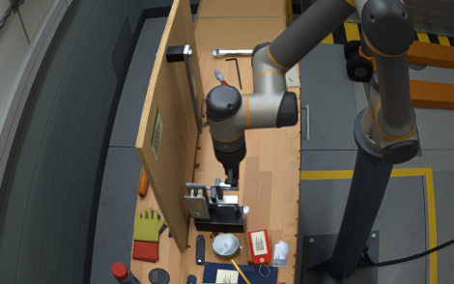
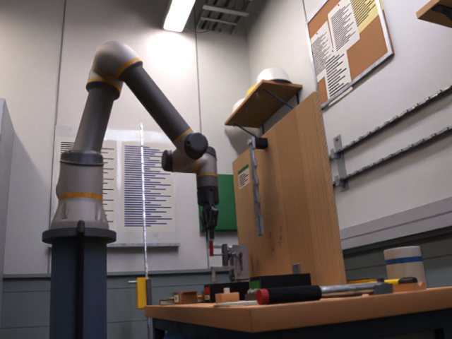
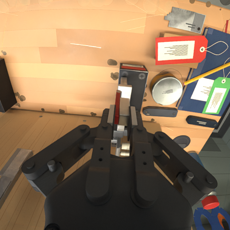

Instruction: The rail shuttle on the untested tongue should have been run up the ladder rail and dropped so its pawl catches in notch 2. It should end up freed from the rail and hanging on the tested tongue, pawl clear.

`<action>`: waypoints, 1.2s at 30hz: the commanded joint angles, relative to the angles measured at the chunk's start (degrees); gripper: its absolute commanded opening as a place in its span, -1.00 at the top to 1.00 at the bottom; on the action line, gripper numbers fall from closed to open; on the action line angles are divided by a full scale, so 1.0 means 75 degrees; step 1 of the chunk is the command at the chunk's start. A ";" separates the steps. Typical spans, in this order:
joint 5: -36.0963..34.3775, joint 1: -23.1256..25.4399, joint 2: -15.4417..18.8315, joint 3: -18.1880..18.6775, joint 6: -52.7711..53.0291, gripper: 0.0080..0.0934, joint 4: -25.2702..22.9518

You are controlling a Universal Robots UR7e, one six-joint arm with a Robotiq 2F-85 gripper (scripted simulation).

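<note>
The grey rail shuttle (image 1: 200, 200) (image 2: 236, 261) sits on a tongue of the dark stand (image 1: 219, 217) (image 3: 134, 85), at the foot of the upright wooden board. My gripper (image 3: 121, 117) (image 1: 231, 182) (image 2: 211, 233) is closed on the shuttle's red-tipped handle (image 3: 117, 107) (image 2: 211, 248), coming down from above. The notched ladder rail (image 2: 255, 189) (image 1: 193, 92) runs up the board's face, apart from the shuttle. The wrist camera hides the shuttle body under my fingers. I cannot tell how the pawl stands.
The wooden board (image 1: 166, 125) stands just beside the stand. A round tin (image 3: 167, 91), a red tag (image 3: 179, 50), a green tag (image 3: 215, 97) and a blue clipboard lie on the bench past the stand. A torque wrench lies at the bench's near end.
</note>
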 commanded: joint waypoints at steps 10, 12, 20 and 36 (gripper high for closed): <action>0.0002 0.0003 -0.0290 -0.0120 0.0001 1.00 0.0358; 0.0002 0.0003 -0.0345 -0.0145 0.0001 1.00 0.0437; 0.0002 0.0004 -0.0515 -0.0226 0.0002 1.00 0.0687; 0.0002 0.0006 -0.0606 -0.0226 0.0005 1.00 0.0778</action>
